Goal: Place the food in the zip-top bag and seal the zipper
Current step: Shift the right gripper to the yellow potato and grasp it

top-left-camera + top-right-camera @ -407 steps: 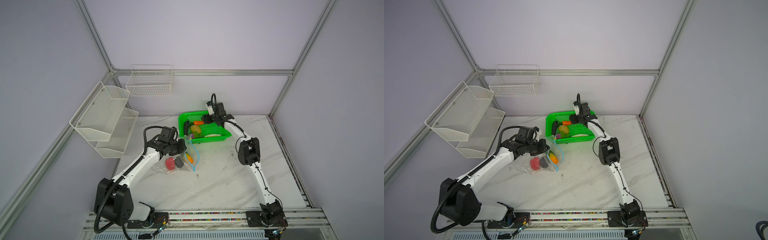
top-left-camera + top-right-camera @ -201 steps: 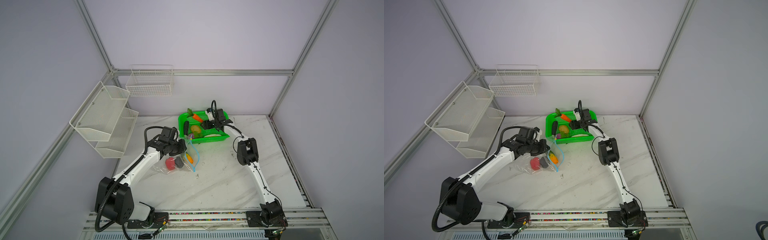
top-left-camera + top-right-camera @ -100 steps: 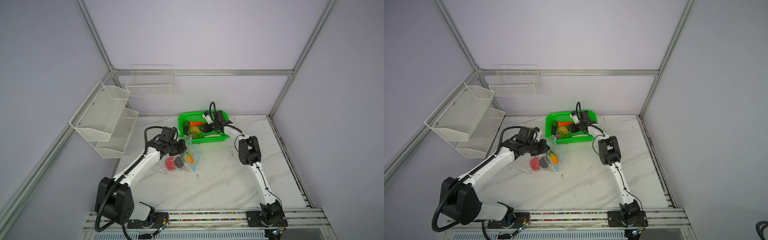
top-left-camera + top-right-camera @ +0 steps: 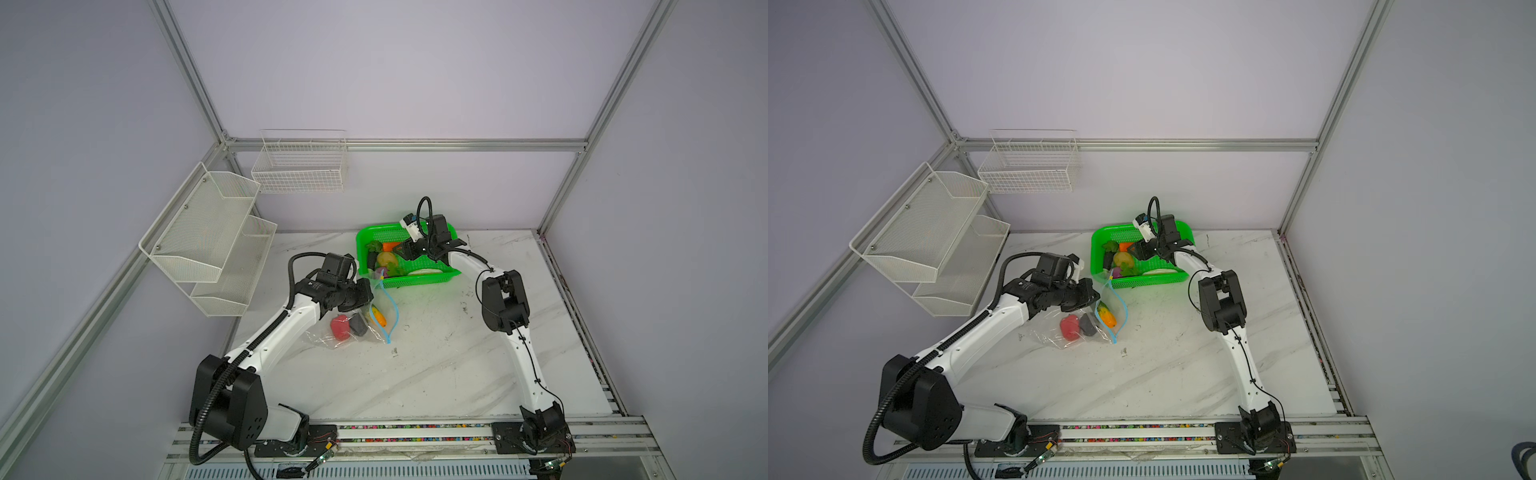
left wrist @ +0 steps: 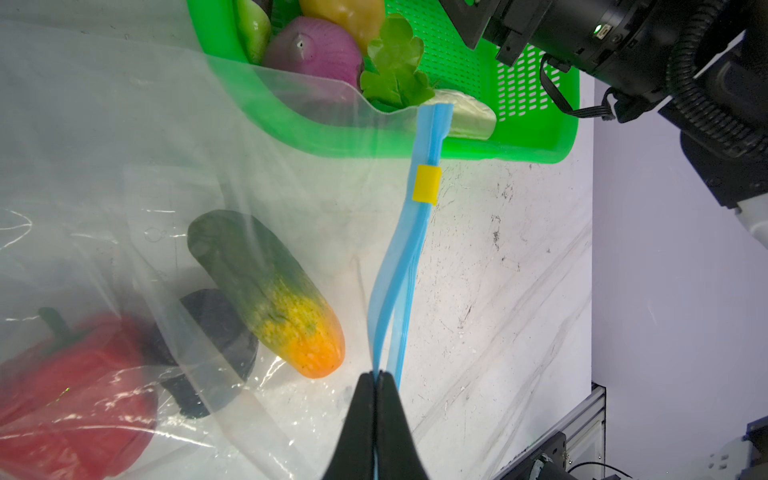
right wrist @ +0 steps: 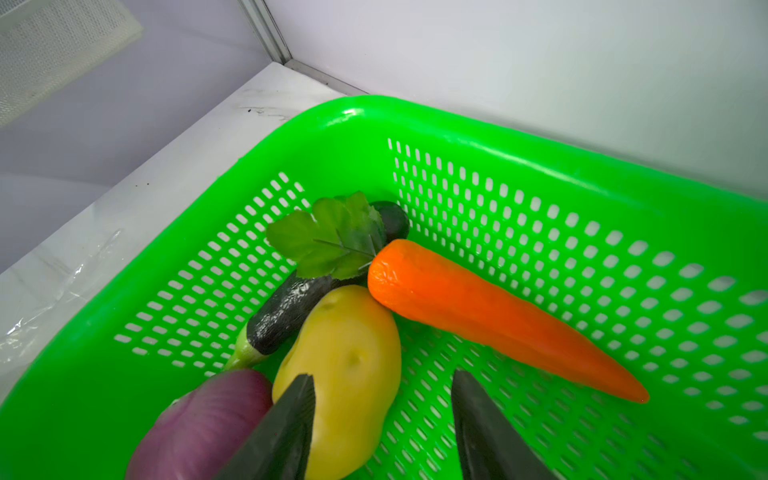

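Left wrist: left end effector (image 5: 376,375) clamped on zipper (image 5: 400,270) | right end effector (image 6: 382,374) apart, angled into basket (image 6: 457,126)

The bag (image 4: 328,337) lies crumpled on the table (image 4: 436,365), clear and crinkly, just in front of the basket (image 4: 415,282). Its mouth gapes open. The light blue zipper (image 5: 399,257) is unsealed, its two lips parted and bowed, and its yellow slider (image 5: 427,184) sits at the end nearest the basket. Inside the bag lie a red pepper (image 5: 70,395), a dark piece (image 5: 216,328) touching it, and a long green vegetable fading to orange (image 5: 270,291) nearest the mouth. In the basket an orange carrot (image 6: 490,316) with green leaves, a yellow potato (image 6: 345,365), a dark eggplant (image 6: 286,311) and a purple onion (image 6: 199,424) huddle together, with a white radish (image 4: 424,272) by the near wall.
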